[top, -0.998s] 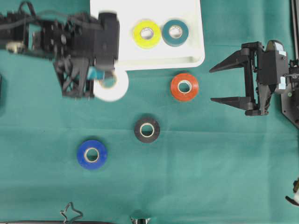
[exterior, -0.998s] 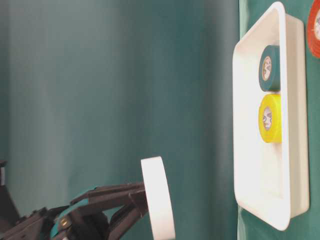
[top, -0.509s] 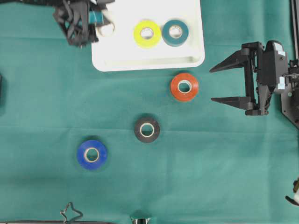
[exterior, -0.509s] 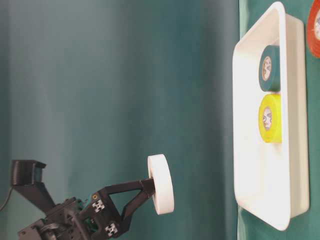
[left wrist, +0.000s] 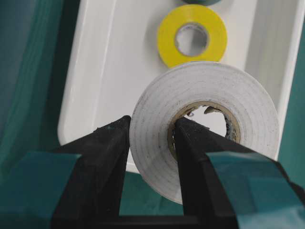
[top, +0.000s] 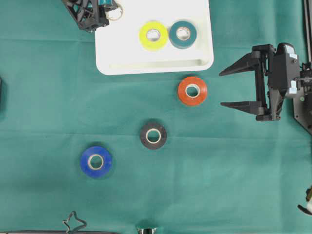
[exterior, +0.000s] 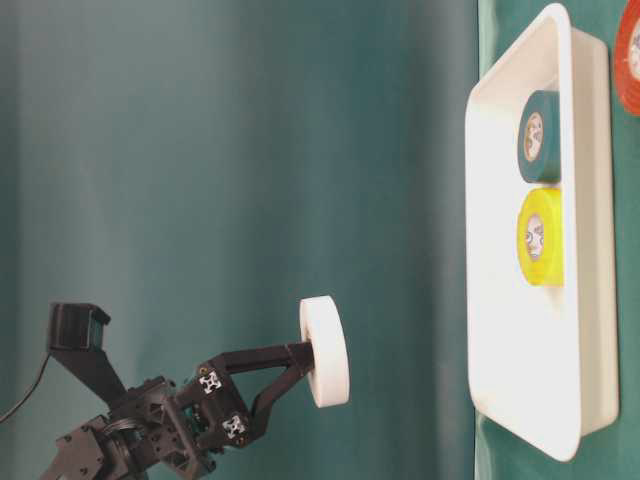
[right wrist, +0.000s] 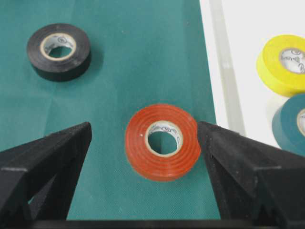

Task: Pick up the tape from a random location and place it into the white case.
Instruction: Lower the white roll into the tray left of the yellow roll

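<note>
Pinching the white tape through its core, the left gripper has one finger inside the hole and the other against the outer wall, which holds the roll nearly level and lets it drop flat once released. It hangs above the white case, over the empty end near that tray's far-left corner, clear of the yellow tape and the teal tape already lying side by side inside. The table-level view shows the roll well off the tray floor, so lowering comes first, I judge. The right gripper waits with jaws spread wide and empty near the counter's right edge, facing the orange tape. Black tape and blue tape lie mid-counter. Core printing is too small to read.
</note>
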You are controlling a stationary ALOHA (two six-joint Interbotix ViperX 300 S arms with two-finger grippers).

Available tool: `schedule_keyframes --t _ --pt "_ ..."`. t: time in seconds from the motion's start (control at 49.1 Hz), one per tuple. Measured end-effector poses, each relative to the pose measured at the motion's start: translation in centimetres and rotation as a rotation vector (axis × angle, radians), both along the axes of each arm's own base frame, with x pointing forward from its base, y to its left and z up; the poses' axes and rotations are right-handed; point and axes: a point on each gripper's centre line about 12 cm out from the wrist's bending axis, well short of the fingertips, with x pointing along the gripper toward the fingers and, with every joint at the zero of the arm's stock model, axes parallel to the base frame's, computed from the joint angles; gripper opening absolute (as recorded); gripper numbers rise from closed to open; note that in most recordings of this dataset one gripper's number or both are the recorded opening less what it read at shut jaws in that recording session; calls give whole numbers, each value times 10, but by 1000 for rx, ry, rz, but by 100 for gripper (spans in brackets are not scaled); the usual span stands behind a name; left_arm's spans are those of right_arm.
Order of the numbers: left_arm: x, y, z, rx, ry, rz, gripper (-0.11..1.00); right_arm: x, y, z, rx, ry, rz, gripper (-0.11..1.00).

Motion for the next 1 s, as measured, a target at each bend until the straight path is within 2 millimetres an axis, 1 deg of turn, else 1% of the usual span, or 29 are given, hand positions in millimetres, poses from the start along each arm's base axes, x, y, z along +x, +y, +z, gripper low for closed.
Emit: schedule_keyframes --t 0.754,0.855,0.998 --pt "2 0 0 0 -10 2 24 0 0 0 0 3 0 88" --pt "5 2 -6 -1 -7 2 24 0 0 0 0 3 0 88" --pt "9 4 -23 -12 10 3 24 0 0 0 0 3 0 88"
